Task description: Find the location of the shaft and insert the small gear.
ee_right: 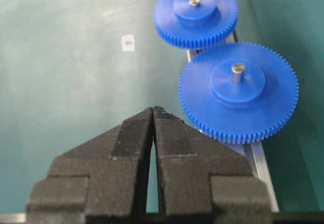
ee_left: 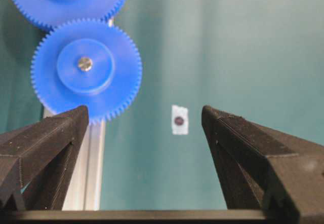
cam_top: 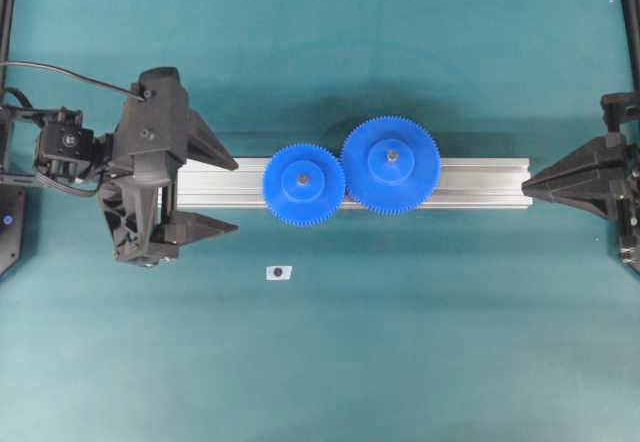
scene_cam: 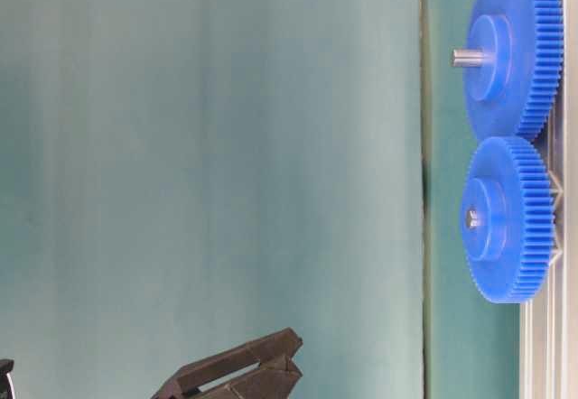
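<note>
The small gear [cam_top: 302, 184], a blue toothed disc with a raised hub, sits on the aluminium rail [cam_top: 480, 182] and meshes with the larger blue gear [cam_top: 390, 164]. A grey metal tip, the shaft [ee_left: 84, 63], shows at the centre of its hub, also visible from the side [scene_cam: 470, 218]. My left gripper [cam_top: 236, 196] stands open just left of the small gear with nothing between its fingers; one finger lies over the rail, the other over the cloth. My right gripper [cam_top: 527, 184] is shut and empty at the rail's right end, pointing at the gears [ee_right: 153, 110].
A small white square with a dark dot [cam_top: 279, 272] lies flat on the teal cloth in front of the small gear, between the left fingers in the left wrist view [ee_left: 179, 119]. A taller grey pin [ee_right: 237, 72] stands out of the larger gear's hub.
</note>
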